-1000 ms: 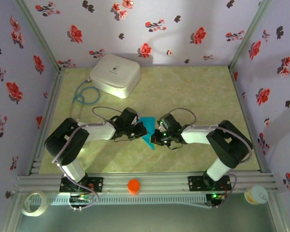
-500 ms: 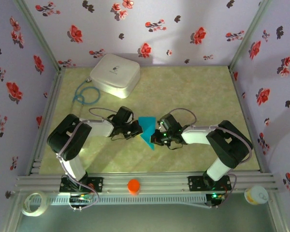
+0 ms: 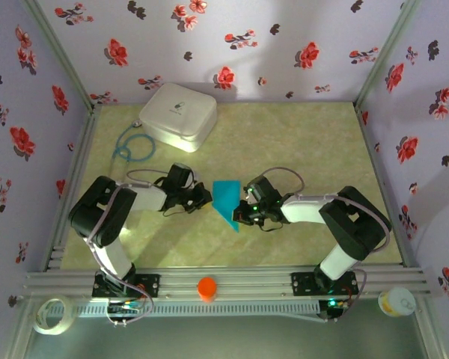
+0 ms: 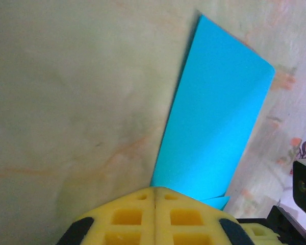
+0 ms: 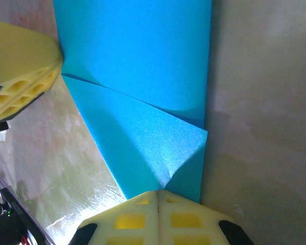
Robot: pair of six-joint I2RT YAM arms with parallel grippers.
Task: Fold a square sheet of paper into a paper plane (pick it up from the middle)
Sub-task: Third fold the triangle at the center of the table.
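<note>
Left pincer (image 4: 154, 191) pulled back, closed, right pincer (image 5: 158, 192) closed against paper (image 3: 225, 199)

Two bench-mounted robot arms, the left arm (image 3: 108, 217) and the right arm (image 3: 344, 221), wear smooth white shells between bulky black joints, with thin grey cables (image 3: 151, 173) looping out near each wrist. Small green lights (image 3: 253, 199) glow on the right arm's wrist housing and at its black base. The left gripper (image 4: 154, 191) and the right gripper (image 5: 158, 193) carry yellow fingers (image 4: 125, 217) moulded with square open cells and edged in black.
</note>
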